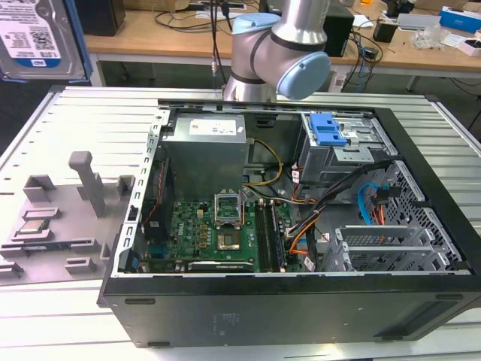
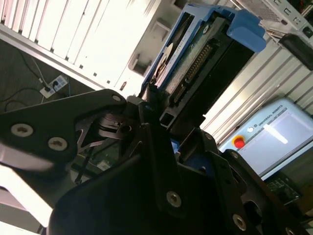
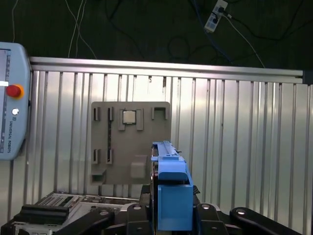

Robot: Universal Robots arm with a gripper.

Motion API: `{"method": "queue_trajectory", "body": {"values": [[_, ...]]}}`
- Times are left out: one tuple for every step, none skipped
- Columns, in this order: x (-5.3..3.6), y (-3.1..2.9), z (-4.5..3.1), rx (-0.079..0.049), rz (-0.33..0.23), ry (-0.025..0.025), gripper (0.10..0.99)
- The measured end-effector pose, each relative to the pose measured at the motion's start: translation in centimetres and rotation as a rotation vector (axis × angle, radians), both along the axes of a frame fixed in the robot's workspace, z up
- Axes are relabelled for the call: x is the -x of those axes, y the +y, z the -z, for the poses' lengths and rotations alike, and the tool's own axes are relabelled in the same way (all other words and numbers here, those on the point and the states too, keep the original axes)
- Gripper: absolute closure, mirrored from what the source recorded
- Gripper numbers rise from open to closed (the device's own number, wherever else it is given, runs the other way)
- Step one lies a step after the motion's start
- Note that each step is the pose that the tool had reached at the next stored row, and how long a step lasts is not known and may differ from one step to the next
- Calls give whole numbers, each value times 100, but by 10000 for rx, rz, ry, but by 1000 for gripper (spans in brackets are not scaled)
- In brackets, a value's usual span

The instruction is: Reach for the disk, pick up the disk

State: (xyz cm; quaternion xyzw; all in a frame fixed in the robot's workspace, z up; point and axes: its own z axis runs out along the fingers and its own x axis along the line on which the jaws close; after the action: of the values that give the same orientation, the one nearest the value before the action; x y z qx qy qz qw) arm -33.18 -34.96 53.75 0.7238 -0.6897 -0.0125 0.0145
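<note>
The gripper (image 2: pixel 157 110) pinches the disk (image 1: pixel 36 36) by one end, high in the exterior view's upper left; a thin hold could let it slip onto the ribbed table (image 1: pixel 90 113).

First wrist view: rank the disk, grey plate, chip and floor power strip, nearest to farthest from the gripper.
1. Disk: clamped in the gripper, on edge.
2. Grey plate: flat on the table, beyond the disk. The chip sits in it; those two are too close to call.
3. Power strip: on the floor, past the table's edge.
</note>
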Motion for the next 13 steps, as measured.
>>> {"method": "queue_trajectory", "body": {"values": [[-47,1,0,2,1,0,718],[-85,2,0,3,0,0,718],[-125,2,1,5,-1,0,718],[-171,3,0,7,-2,1,718],[-215,4,0,10,-1,2,718],[-274,7,1,14,1,2,718],[-328,8,3,20,1,3,718],[-370,10,3,27,0,6,718],[-416,11,4,32,-1,7,718],[-454,13,5,35,-2,8,718],[-539,15,8,37,1,9,718],[-572,16,9,39,1,12,718],[-609,17,11,42,0,14,718]]}}
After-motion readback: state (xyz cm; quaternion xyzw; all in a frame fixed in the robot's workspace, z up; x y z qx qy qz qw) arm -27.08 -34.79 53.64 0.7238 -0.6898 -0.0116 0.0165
